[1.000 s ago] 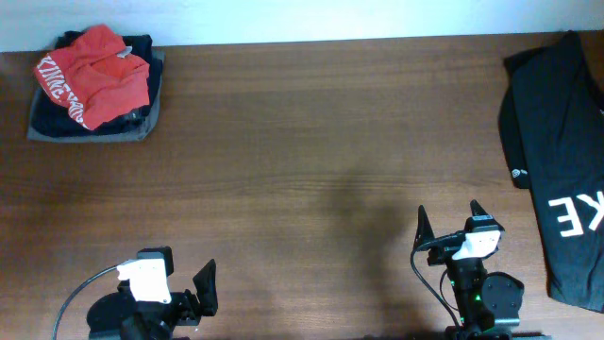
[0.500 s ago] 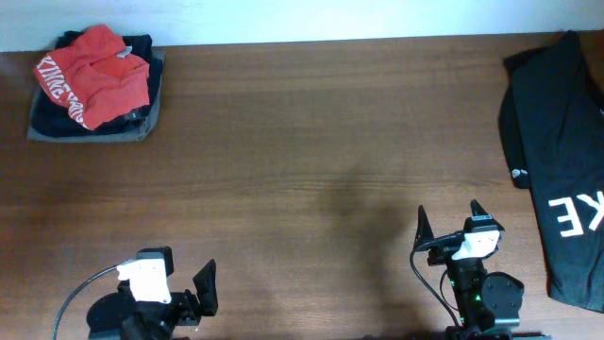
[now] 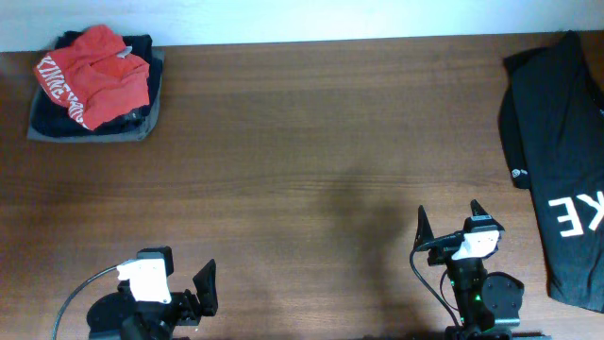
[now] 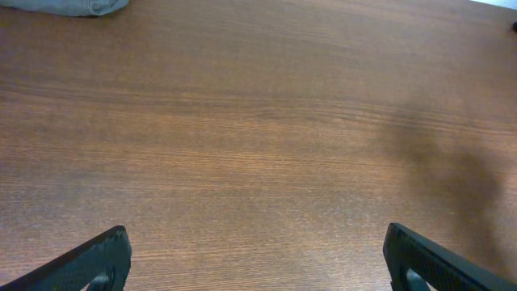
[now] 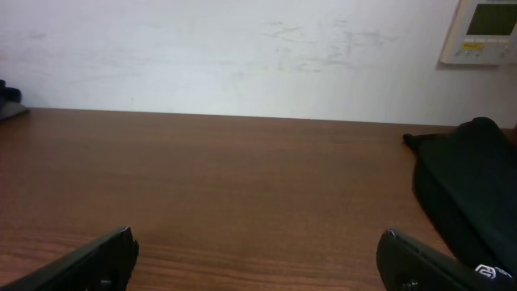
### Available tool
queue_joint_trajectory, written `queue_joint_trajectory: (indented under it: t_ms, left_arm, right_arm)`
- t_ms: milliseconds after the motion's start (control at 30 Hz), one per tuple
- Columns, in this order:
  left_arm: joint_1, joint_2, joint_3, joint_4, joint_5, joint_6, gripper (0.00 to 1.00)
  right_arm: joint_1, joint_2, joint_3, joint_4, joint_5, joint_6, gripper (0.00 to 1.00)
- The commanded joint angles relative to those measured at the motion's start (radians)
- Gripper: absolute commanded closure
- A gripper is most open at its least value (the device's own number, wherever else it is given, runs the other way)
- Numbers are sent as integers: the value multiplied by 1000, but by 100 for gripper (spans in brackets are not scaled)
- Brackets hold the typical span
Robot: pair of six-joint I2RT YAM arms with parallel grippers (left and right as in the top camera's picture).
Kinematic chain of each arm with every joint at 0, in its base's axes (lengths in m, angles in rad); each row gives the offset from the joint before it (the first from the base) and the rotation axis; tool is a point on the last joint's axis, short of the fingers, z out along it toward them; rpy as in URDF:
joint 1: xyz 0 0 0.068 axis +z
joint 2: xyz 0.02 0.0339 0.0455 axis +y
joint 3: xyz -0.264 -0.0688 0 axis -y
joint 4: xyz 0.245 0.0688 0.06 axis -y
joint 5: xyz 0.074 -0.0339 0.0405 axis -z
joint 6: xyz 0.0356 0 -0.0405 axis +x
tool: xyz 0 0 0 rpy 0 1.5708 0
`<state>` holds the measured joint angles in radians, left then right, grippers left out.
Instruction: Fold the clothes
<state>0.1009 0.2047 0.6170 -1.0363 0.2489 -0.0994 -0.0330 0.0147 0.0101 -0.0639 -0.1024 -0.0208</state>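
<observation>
Grippers first: we saw the left gripper (image 4: 258,263) well above the bare desk (image 4: 258,121) with its jaws spread wide and nothing between them. The right gripper (image 3: 449,219) stood just as wide and empty near the front edge, pointing toward the back wall. Well apart from both, in the back left corner, the red-orange T-shirt (image 3: 94,76) lay crumpled, white lettering showing, on top of a stack of dark folded garments (image 3: 57,118). Along the right edge, a black T-shirt (image 3: 557,142) with large white letters lay spread out.
</observation>
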Motion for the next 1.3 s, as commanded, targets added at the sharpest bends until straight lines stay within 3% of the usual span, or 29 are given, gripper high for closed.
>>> queue_joint_trajectory:
  t_ms: [0,167,333,833,1067,1267]
  left_arm:
    - [-2,-4,-1,0,-10,-9,1]
    - [-2,-6,-16,84,-26,-2,1]
    - [-31,-44,-119,319,37,132,1]
    - [-69,-187,-501,934,64,177,1]
    - [-69,-200,-578,1056,62,183,0]
    - [-100,-200,-609,1055,59,285,1]
  right_arm:
    - [-7,-11,-5,-7,5,-1,1]
    - [-7,-11,-5,-7,5,-1,1]
    - [-7,-11,-5,-7,5,-1,1]
    - [-7,-11,-5,-7,5,-1,1]
    - [-7,-11,-5,-7,5,-1,1]
    - [-7,-11,-5,-7,5,-1,1]
